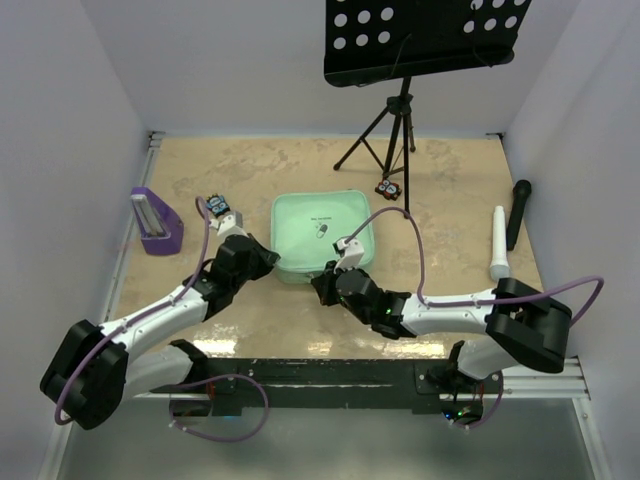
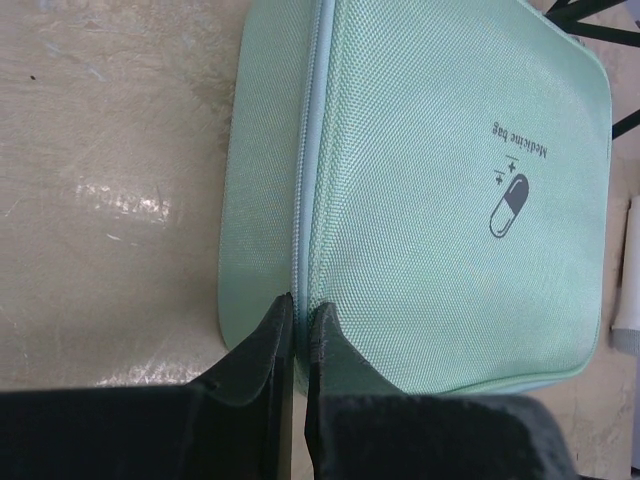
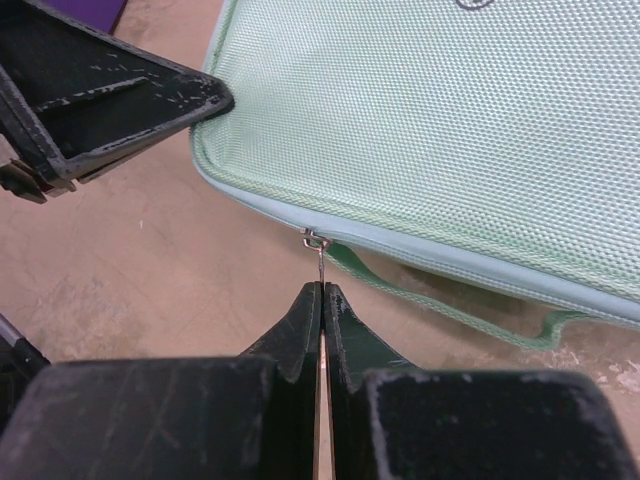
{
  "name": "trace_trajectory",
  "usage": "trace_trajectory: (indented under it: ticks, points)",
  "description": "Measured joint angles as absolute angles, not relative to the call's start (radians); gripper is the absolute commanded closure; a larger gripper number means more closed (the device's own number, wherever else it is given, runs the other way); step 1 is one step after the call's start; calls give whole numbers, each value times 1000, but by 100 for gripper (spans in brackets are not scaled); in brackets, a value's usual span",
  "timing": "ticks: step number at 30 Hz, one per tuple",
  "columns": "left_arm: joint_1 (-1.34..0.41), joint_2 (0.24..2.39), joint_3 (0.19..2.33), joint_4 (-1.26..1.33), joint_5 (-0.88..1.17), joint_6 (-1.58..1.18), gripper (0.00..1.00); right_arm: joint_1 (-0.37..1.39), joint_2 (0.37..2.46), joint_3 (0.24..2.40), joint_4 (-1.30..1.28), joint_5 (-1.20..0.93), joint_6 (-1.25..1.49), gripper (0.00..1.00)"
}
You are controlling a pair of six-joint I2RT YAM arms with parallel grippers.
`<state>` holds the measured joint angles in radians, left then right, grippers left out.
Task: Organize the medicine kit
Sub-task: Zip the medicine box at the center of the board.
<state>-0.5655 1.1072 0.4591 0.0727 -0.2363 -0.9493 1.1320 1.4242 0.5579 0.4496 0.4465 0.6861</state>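
The medicine kit (image 1: 322,235) lies zipped shut in the middle of the table. My right gripper (image 3: 321,290) is clamped on the thin zipper pull (image 3: 318,255). My left gripper (image 2: 300,305) pinches the kit's corner seam to brace it. I worry the slim tab slips out if I pull off the zipper's line. The soft case could also drag along if the left pinch gives.

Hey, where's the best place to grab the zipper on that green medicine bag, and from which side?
Pinch the thin metal zipper pull, coming in low from the near edge of the medicine kit. It's a slim tab sticking outward from the seam, so shut jaws can sandwich it, as the right claw does now.
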Motion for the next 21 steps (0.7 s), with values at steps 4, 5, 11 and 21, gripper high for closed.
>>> trace_trajectory:
  ticks: [4,5,11,21]
  points:
    - [-554,1097,454,71,-230,-949,100,1132,1423,561,425,451,745,100]
    - [-551,1095,453,70,-229,-949,100,1132,1423,562,417,452,759,100]
    - [-533,1071,444,56,-224,-949,100,1132,1378,564,330,465,859,100]
    - [-511,1041,433,36,-226,-940,100,1132,1297,554,191,488,992,100]
